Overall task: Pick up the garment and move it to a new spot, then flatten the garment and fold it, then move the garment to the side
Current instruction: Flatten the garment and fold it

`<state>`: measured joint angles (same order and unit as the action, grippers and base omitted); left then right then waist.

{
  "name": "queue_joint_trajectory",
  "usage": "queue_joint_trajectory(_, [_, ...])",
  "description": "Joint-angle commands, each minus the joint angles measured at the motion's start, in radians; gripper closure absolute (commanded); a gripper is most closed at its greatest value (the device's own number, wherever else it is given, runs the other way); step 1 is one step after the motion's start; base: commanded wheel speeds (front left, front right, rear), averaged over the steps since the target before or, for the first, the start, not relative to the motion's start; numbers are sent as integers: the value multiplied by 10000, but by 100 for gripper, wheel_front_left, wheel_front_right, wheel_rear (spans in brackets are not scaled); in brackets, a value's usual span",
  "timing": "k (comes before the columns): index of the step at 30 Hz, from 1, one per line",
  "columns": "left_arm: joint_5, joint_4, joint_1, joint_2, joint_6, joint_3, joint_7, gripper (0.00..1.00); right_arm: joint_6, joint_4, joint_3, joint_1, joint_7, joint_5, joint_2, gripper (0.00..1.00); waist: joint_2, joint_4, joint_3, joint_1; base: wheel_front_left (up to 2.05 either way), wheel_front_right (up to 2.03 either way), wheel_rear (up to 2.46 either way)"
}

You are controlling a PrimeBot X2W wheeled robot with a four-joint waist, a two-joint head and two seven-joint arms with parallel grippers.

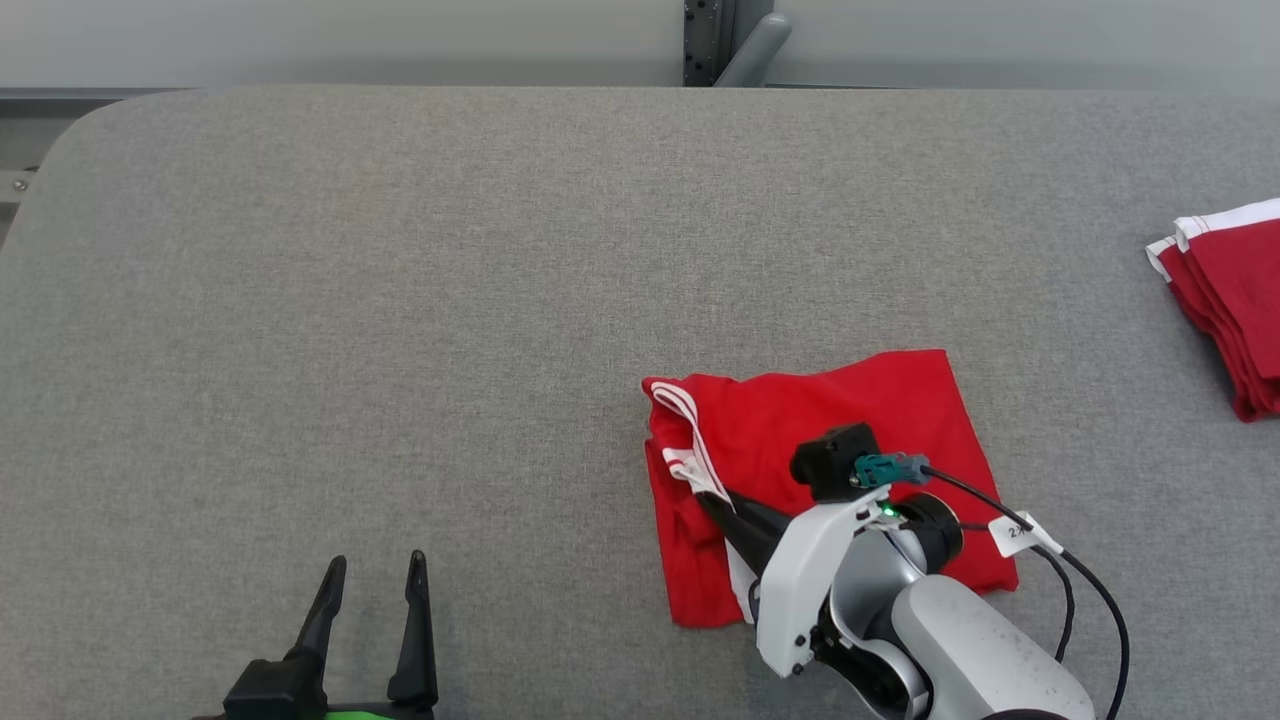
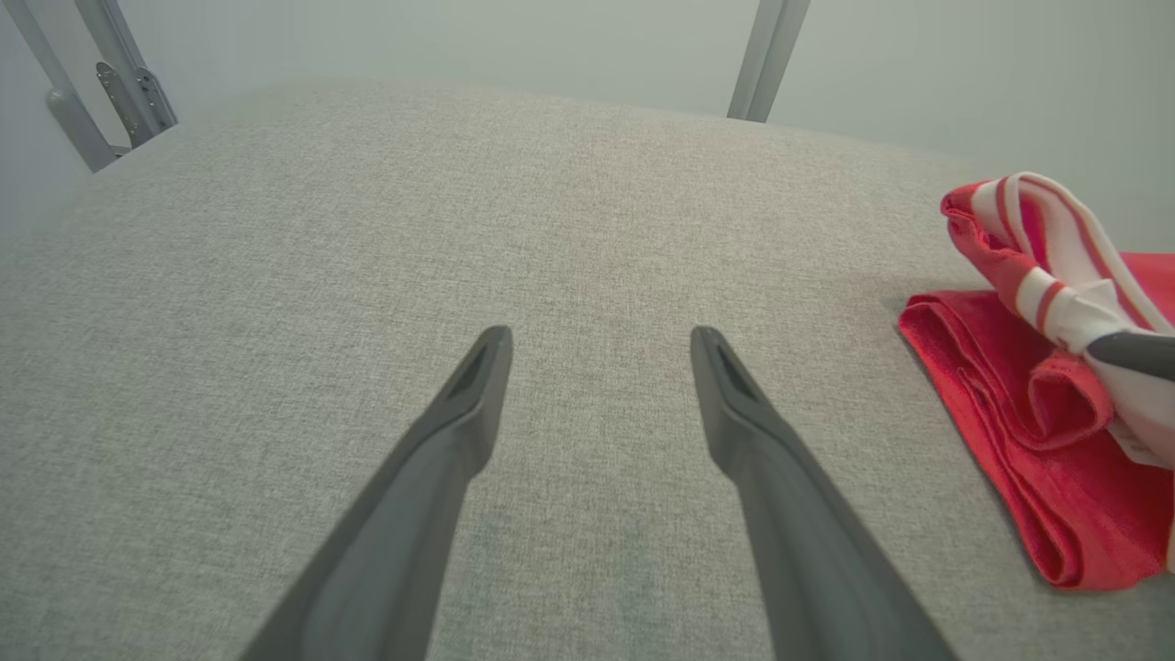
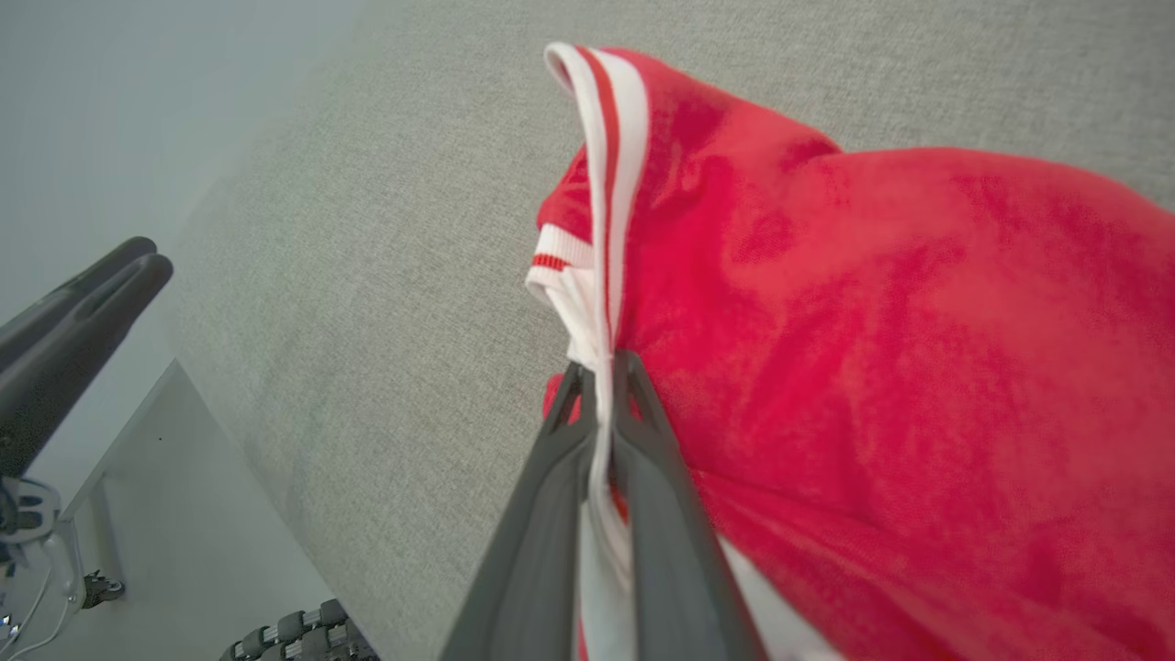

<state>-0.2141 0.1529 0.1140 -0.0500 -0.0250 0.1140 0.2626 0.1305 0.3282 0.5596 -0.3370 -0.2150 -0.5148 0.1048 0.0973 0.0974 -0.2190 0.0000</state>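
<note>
Garment (image 1: 850, 420): red cloth with white striped trim, folded, lying on the grey fabric-covered table (image 1: 400, 300) toward 5 o'clock in the head view.
Right gripper (image 1: 712, 503): dark fingers pressed together, pinching the white trim at the fold's 9 o'clock side, raised above the rest.
Left gripper (image 1: 375, 565): fingers spread over bare table at 7 o'clock, well apart from the cloth.
Around: pile of folded red-and-white cloths (image 1: 1225, 300) at the 3 o'clock edge.
In the way: black cable with white tag (image 1: 1025, 533) crossing the fold's 4 o'clock corner.

White-grey arm (image 1: 960, 640), blk claw fingers (image 1: 413, 630), teal plug (image 1: 885, 468), tagged blk cable (image 1: 1092, 590).
</note>
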Motion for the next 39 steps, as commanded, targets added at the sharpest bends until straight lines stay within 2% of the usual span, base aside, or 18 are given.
queue_joint_trajectory(1, [-40,-1,59,-18,26,-36,24,0,0,15,9,-71,138,85,-38,12,1,32,24,0,0,0,0])
queue_joint_trajectory(2, [-45,5,89,-18,34,-42,24,0,0,12,-35,-71,256,60,-64,0,1,35,40,0,0,0,0])
queue_joint_trajectory(6, [-48,6,224,-18,81,-26,24,0,0,-772,-173,199,665,-352,-54,0,1,27,116,0,0,0,0])
queue_joint_trajectory(9, [-76,-65,284,-19,115,-124,24,0,0,-2192,-527,636,785,-702,225,0,1,-68,125,0,0,0,0])
queue_joint_trajectory(12, [-64,-171,401,-15,130,-228,24,0,-6,-3525,-1742,1177,1161,-418,633,0,1,-247,99,0,0,0,0])
queue_joint_trajectory(13, [-46,-211,404,-15,111,-242,24,0,-1,-3757,-2244,1354,1404,-174,701,5,1,-307,83,0,0,0,0])
queue_joint_trajectory(14, [-24,-261,397,-18,96,-242,26,0,-1,-3802,-2824,1550,1663,222,770,71,1,-362,56,0,0,0,0])
queue_joint_trajectory(15, [-2,-278,375,-18,79,-214,24,0,5,-3718,-3227,1719,1915,677,920,100,1,-395,34,0,0,0,0])
queue_joint_trajectory(18, [28,-295,253,-18,27,-122,24,0,3,-2878,-3970,2114,2810,1798,1019,100,1,-431,-23,0,0,0,0])
queue_joint_trajectory(21, [52,-255,123,-19,-13,-79,24,0,2,-1471,-3877,2227,4018,2849,1112,100,1,-423,-88,0,0,0,0])
queue_joint_trajectory(25, [98,-177,28,-22,-67,-75,24,0,-1,23,-3687,1969,4765,3592,615,100,1,-278,-89,0,0,0,0])
queue_joint_trajectory(29, [132,-175,174,-19,-65,-208,24,0,-1,-121,-4095,2165,4807,3781,97,100,1,-148,3,0,0,0,0])
queue_joint_trajectory(33, [90,-174,427,-19,0,-313,24,0,-1,-392,-4373,2753,4804,4037,-126,100,1,-138,244,0,0,0,0])
queue_joint_trajectory(35, [58,-199,456,-19,8,-333,24,0,-1,-393,-4420,2820,4805,4134,-128,99,1,-159,297,0,0,0,0])
queue_joint_trajectory(36, [26,-224,483,-19,32,-334,24,0,-1,-396,-4481,2900,4805,4245,-130,56,1,-188,364,0,0,0,0])
queue_joint_trajectory(37, [3,-250,522,-19,50,-323,24,0,-1,-473,-4563,2970,4806,4332,-147,1,1,-221,439,0,0,0,0])
queue_joint_trajectory(39, [-43,-293,643,-19,78,-315,24,0,-1,-624,-4733,3171,4807,4436,-179,0,1,-308,611,0,0,0,0])
